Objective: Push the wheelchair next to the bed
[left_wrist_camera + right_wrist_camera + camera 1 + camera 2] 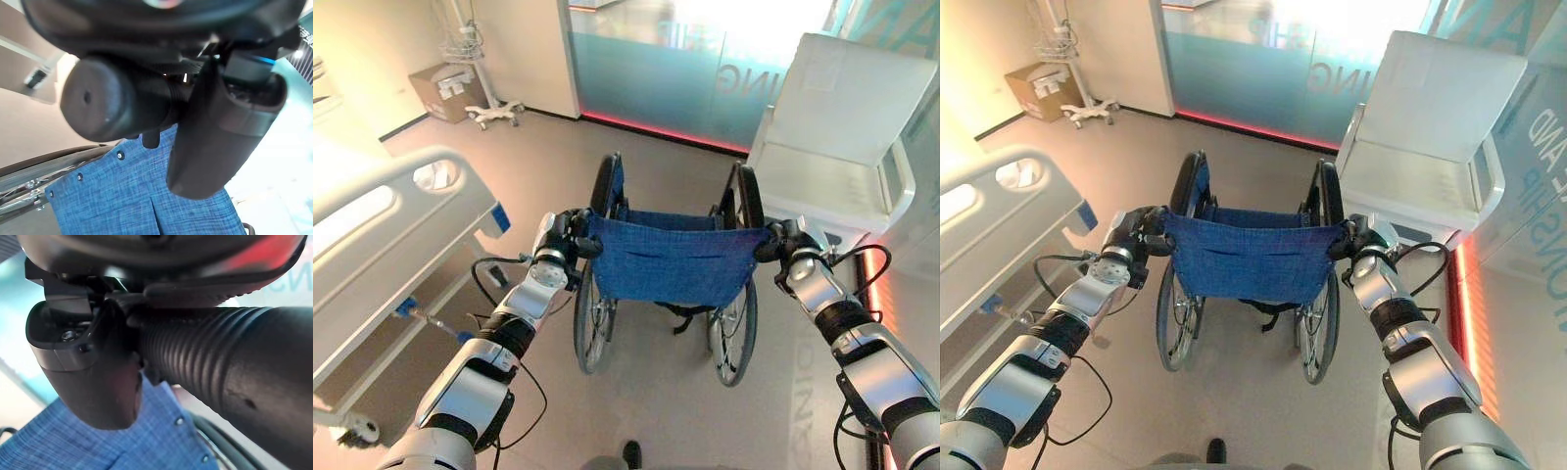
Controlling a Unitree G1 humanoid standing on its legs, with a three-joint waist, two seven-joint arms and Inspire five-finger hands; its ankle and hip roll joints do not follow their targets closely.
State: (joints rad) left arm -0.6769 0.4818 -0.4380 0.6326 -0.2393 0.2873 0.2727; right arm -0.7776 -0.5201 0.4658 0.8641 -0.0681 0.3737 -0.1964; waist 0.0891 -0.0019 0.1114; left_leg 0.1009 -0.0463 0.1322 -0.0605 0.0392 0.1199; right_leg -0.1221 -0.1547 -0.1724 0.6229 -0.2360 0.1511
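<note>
One wheelchair [671, 264], blue fabric backrest, two large wheels, stands on the floor [646, 411] directly ahead, its seat hidden behind the backrest. Left hand [566, 240] is clamped round the left push handle [117, 105]; right hand [781, 243] is curled round the ribbed right push handle [220, 367]. One bed [382, 235], cut off at the frame edge, lies to the left, apart from the chair. One white armchair [837, 137] stands at right beyond it.
</note>
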